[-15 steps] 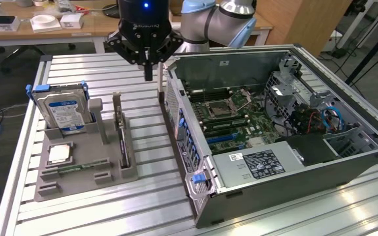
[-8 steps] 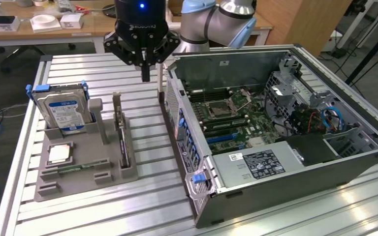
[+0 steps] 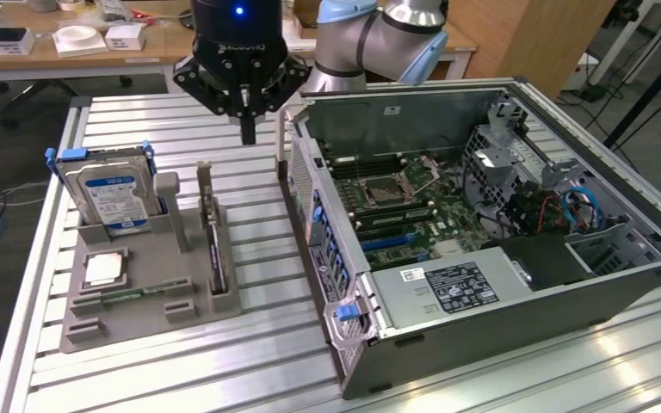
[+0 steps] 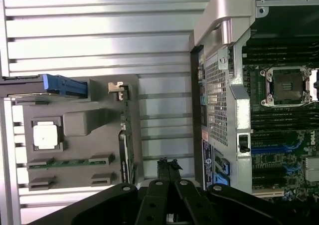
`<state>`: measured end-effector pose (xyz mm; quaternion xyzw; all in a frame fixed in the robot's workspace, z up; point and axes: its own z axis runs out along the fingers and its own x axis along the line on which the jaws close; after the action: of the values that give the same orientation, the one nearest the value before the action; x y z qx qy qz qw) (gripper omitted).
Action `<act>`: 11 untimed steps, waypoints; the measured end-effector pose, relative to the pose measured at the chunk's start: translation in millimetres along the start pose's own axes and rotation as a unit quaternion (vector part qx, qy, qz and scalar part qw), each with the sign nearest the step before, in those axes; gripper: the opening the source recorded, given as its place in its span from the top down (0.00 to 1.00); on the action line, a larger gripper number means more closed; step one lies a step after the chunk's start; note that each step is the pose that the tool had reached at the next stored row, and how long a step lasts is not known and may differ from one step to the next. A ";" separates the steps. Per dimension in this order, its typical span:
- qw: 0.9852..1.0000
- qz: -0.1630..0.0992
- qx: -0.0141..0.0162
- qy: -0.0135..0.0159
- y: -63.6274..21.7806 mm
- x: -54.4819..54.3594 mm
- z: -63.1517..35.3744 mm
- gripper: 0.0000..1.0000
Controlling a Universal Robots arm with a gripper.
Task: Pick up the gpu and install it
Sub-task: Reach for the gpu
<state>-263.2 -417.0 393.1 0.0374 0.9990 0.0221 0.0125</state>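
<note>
The gpu (image 3: 209,228) stands on edge in the grey holder (image 3: 101,331) on the tabletop (image 3: 193,379), beside the open computer case (image 3: 537,318). The gripper (image 3: 248,129) hovers clear of it, fingers pressed together and empty. Pick-up hasn't begun, I'd say; a grasp calls for fingers parted astride the card's top edge.

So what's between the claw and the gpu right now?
Nothing. In the exterior view the shut claw hangs over bare table slats, apart from the gpu, which stands on edge in its grey holder.
</note>
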 end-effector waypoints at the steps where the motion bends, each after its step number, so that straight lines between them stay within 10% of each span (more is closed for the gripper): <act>1: 1.000 0.000 0.000 0.000 -0.2 1.0 0.0 0.89; 11: 1.000 0.000 0.000 0.000 -2.4 10.8 -0.4 0.89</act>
<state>-274.2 -418.6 393.1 0.0374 0.9990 0.0221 0.0125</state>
